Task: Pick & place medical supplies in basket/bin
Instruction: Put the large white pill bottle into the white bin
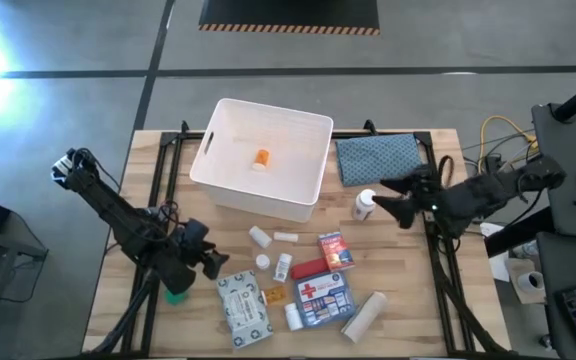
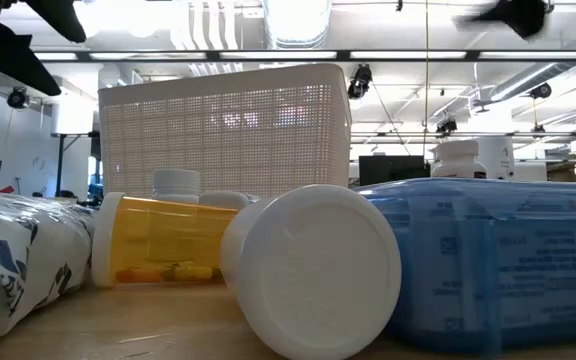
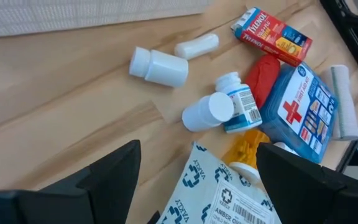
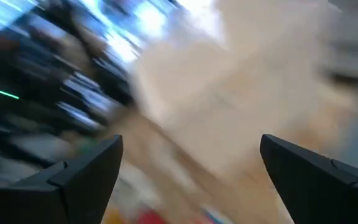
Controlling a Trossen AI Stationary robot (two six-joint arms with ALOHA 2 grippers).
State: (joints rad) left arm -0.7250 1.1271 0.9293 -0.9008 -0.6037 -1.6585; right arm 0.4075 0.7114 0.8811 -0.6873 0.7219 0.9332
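The white tub stands at the table's far middle, and one orange vial lies inside it. The other supplies lie scattered nearer: white pill bottles, a red box, the red-cross pouch, a gauze roll, a white pack and a second orange vial. My left gripper is open at the pack's left far corner; in its wrist view the pack lies between its fingers. My right gripper is open beside an upright white bottle. A green cube lies under the left arm.
The blue-grey patterned cloth lies right of the tub, at the far edge. Black rails run along the table's left and right sides. In the low view the tub's lattice wall rises behind the lying vial and a bottle cap.
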